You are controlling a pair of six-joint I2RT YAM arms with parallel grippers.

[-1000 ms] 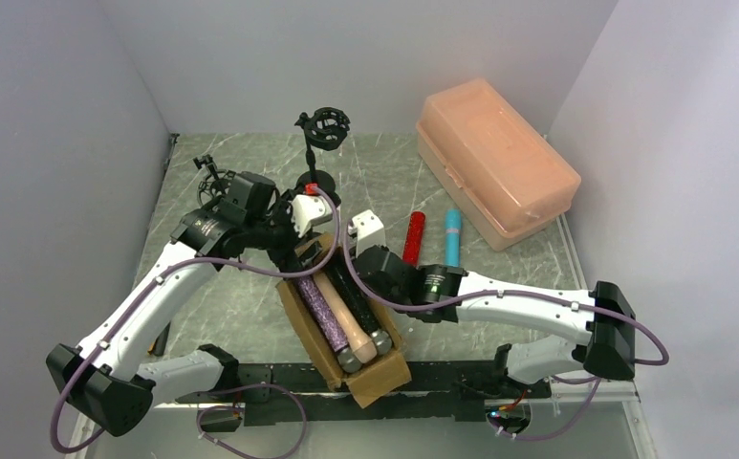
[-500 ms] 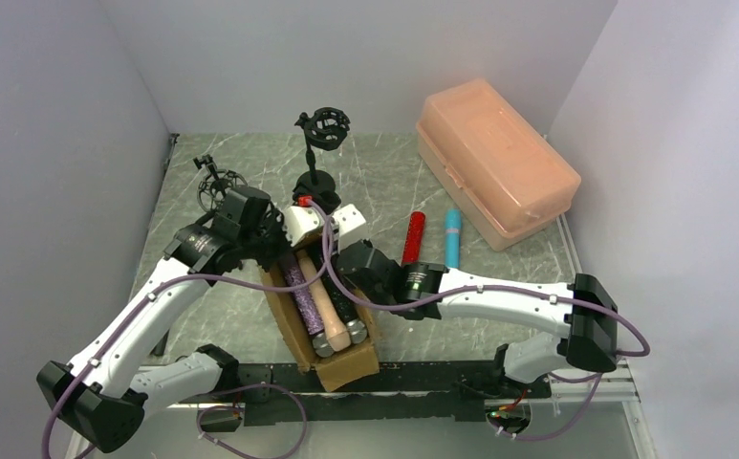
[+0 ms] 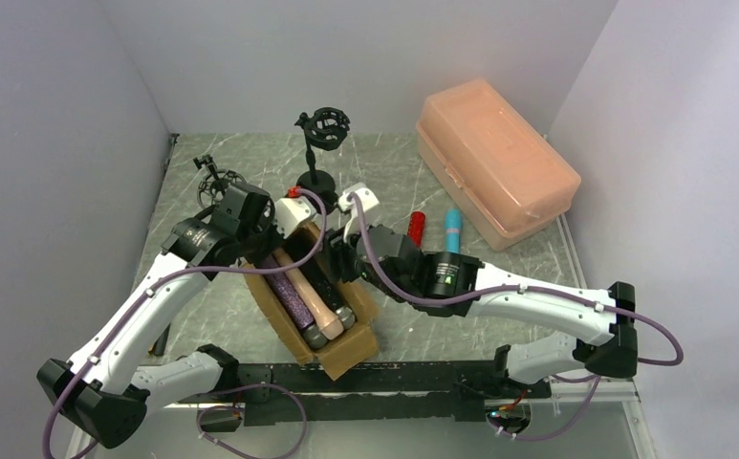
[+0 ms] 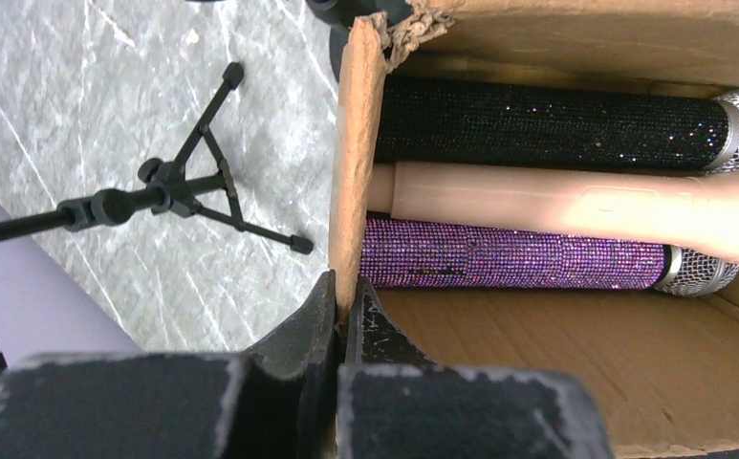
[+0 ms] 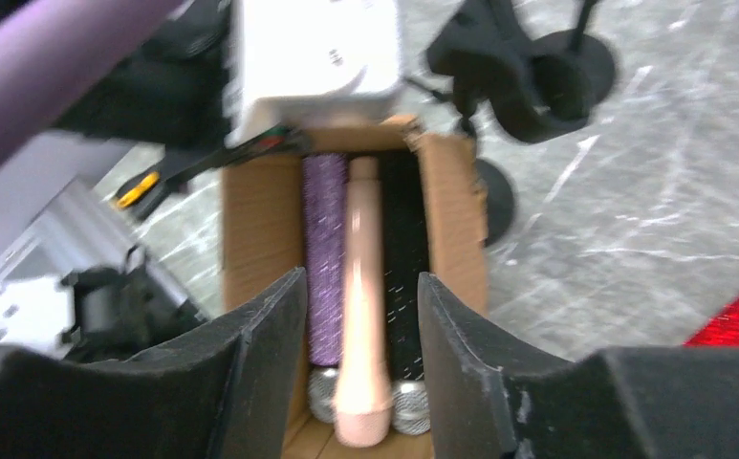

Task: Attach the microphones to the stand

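At the near middle of the counter [image 3: 250,163], a cardboard box [image 3: 351,346] holds three of the microphones side by side: the purple microphone [image 4: 509,258], the peach microphone [image 4: 556,201] and the black microphone [image 4: 547,120]. Their long axes run the box's length, mesh heads toward the near edge. The left tool [image 4: 344,301] is clamped on the box's far end wall, apparently steadying it. The right tool [image 5: 360,279] hovers high by the box's right side with jaws parted and empty, so the right arm looks better placed for the pick. The red microphone [image 3: 415,228] and the blue microphone [image 3: 453,229] lie loose toward the right edge. The stand [image 3: 322,129] waits near the far edge, a tripod stand [image 4: 193,182] at the left. No brand or writing is legible.
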